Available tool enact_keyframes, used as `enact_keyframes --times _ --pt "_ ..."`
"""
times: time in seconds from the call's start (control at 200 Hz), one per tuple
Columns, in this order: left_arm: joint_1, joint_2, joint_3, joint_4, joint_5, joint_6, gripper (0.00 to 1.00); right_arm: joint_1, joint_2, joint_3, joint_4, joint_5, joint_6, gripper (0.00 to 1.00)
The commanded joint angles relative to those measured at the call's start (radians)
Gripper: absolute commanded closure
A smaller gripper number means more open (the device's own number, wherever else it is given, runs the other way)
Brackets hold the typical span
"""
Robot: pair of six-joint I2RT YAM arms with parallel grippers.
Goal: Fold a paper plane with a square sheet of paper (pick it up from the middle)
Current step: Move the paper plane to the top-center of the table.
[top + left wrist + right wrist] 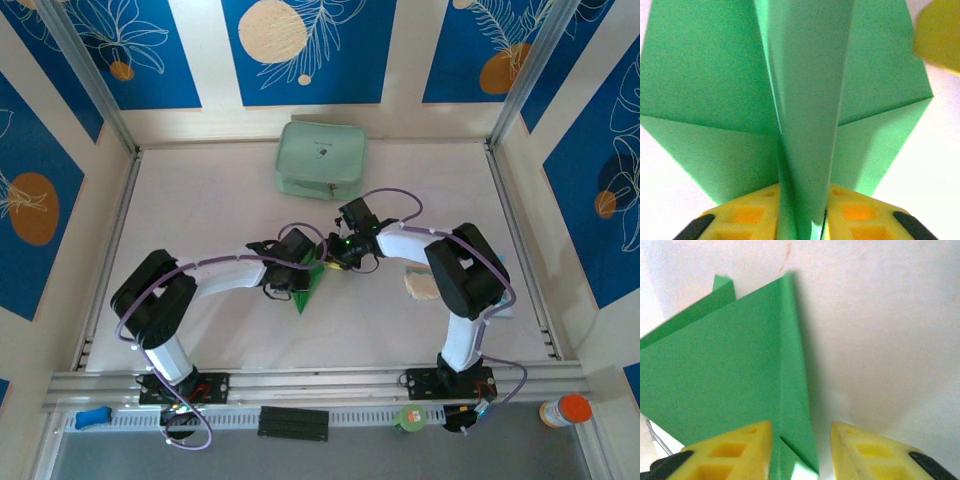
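Left claw (802, 192): clamped on the raised centre fold of the paper plane (805, 100), with the wings spread to either side.
Right claw (801, 427): fingers apart. The plane's edge sits in the gap, close to one finger (735, 452), and nothing is pinched.
Plane position: mid-table (200, 200), between your two claws, with its point towards the arm bases.
Around: mint pouch (322, 158) at the far edge, well apart. A pale pad (420, 285) lies just beside the right arm.
In the way: the right claw's yellow finger crowds the corner of your left wrist view, near the wing.
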Motion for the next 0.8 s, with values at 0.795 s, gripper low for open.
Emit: enact_keyframes --times 0.795 --pt "0.015 0.076 0.142 -0.215 -0.160 0.141 0.82 -0.097 -0.262 -0.181 -0.030 0.249 0.013 0.37"
